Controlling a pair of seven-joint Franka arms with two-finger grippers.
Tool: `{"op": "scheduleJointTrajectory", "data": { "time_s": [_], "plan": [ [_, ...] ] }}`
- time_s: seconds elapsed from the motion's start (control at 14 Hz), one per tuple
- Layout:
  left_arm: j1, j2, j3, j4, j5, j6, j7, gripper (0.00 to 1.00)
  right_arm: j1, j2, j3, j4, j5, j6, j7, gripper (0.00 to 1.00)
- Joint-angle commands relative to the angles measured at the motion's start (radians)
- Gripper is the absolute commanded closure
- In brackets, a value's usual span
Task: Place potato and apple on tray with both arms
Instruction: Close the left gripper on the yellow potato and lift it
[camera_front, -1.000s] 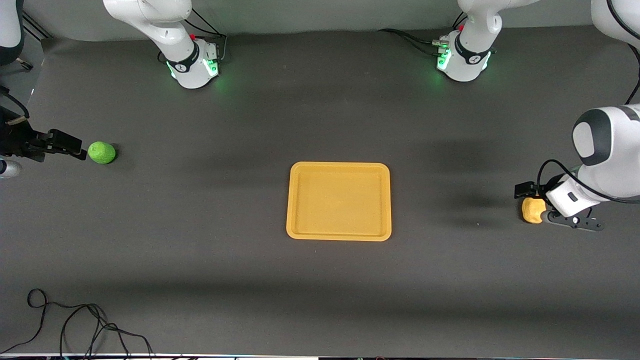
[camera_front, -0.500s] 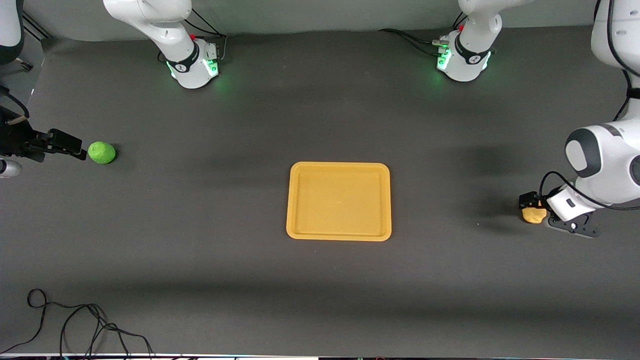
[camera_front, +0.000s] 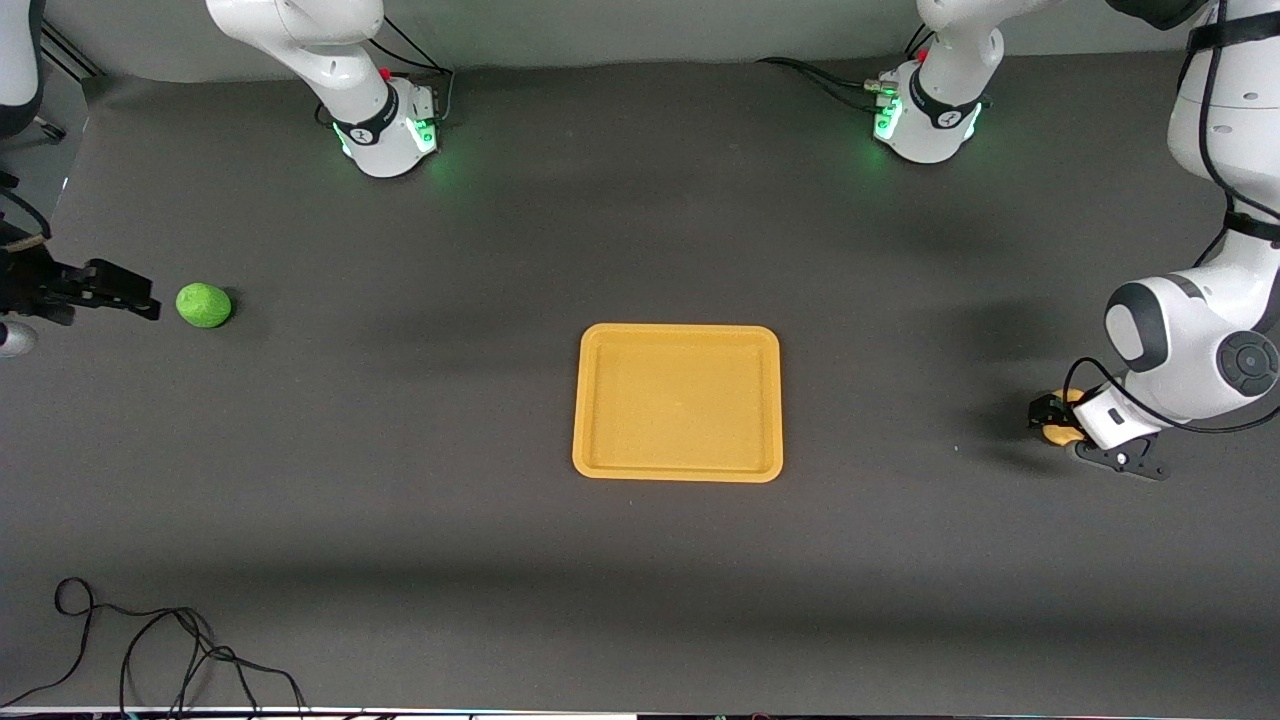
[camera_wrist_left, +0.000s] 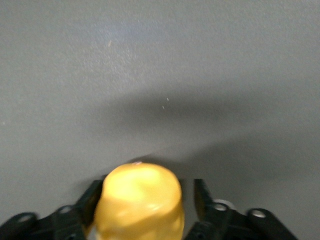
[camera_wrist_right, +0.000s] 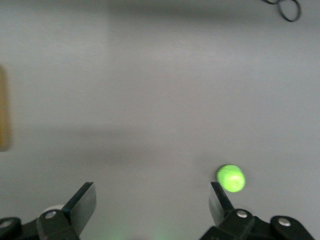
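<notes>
Left gripper (camera_front: 1052, 422) is closing around the potato (camera_wrist_left: 138, 204), well apart from the tray (camera_front: 678, 472); right gripper (camera_wrist_right: 152, 200) spread wide high above the apple (camera_front: 203, 305).

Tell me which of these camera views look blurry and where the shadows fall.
Front view: sharp; soft shadow bands cross the dark table, one beside the flat yellow-orange plastic tray. Left wrist view: the lumpy yellow-orange potato is close and soft, a shadow above it. Right wrist view: the small green round apple looks blurred.

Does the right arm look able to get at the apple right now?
Probably yes. The right tool is open high above the apple, toward the right arm's end of the table, with nothing between them.
</notes>
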Motion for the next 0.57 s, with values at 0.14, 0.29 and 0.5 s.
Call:
{"op": "scheduleJointTrajectory", "data": {
  "time_s": [0.14,0.29,0.5],
  "plan": [
    [0.001,-0.137,-0.004,0.012,0.013,-0.228,-0.041,0.95,0.004,-0.05,-0.237,-0.076,-0.006,0.034,-0.27,0.0],
    [-0.046,-0.155,-0.025,0.076,0.008,-0.341,-0.192,0.95,0.004,-0.142,-0.347,-0.213,-0.005,0.12,-0.388,0.0],
    [-0.21,-0.163,-0.035,0.15,-0.016,-0.432,-0.419,0.95,0.006,-0.315,-0.475,-0.431,-0.019,0.183,-0.445,0.0]
  ]
}}
